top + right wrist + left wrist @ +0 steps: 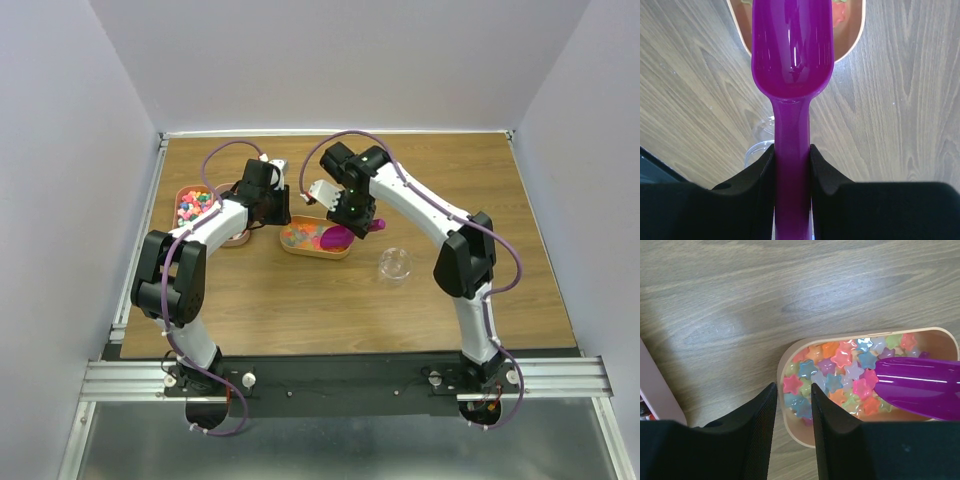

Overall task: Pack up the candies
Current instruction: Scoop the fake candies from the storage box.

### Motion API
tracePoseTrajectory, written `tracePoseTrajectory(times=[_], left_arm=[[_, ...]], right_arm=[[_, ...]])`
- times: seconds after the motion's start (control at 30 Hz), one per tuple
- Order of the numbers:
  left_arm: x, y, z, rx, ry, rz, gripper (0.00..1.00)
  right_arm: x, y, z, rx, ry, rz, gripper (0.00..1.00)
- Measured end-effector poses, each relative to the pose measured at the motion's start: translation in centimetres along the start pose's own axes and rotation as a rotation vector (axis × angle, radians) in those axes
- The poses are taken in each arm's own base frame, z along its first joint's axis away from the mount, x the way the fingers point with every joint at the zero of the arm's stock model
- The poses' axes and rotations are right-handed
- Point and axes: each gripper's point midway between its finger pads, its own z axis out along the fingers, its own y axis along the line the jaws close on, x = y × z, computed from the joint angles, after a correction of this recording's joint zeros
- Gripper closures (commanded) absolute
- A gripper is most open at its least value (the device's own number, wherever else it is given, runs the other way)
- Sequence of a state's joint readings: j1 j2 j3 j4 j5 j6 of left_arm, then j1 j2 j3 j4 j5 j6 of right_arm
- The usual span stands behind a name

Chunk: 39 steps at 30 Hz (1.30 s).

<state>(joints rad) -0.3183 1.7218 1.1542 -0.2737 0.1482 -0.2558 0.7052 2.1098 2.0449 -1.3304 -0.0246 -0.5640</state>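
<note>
Wood table (pixel 300 300), right pincer (pixel 792 147) clamps magenta scoop (pixel 792 45), left pincer (pixel 792 387) slightly parted astride tray (pixel 865 335) of candies (pixel 840 360)

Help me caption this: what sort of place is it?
Probably a lab robot cell: plain walls enclose a wooden table, with left arm and right arm mounted on an aluminium rail.

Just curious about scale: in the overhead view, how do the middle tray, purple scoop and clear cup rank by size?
Largest: middle tray.
Then: purple scoop, partly hidden.
Smallest: clear cup.
</note>
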Motion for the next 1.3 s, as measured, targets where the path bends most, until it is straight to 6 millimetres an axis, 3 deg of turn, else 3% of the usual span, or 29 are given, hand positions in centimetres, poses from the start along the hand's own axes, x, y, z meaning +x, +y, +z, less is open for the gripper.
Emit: tracePoseTrajectory(times=[0.3, 0.7, 0.93, 1.3], left_arm=[[0.0, -0.3, 0.0, 0.017, 0.001, -0.006, 0.59], [0.2, 1.5, 0.2, -0.081, 0.002, -0.012, 0.59], [0.5, 1.3, 0.4, -0.086, 0.009, -0.007, 0.59], [2.0, 1.3, 1.5, -0.087, 0.059, -0.006, 0.72]], right_arm=[[0.0, 0.0, 1.5, -0.018, 0.031, -0.001, 0.99], [-0.3, -0.2, 1.2, -0.009, 0.018, -0.002, 0.99], [-0.6, -0.5, 0.8, 0.001, 0.006, -0.003, 0.99], [-0.7, -0.5, 0.8, 0.003, 0.004, -0.005, 0.99]])
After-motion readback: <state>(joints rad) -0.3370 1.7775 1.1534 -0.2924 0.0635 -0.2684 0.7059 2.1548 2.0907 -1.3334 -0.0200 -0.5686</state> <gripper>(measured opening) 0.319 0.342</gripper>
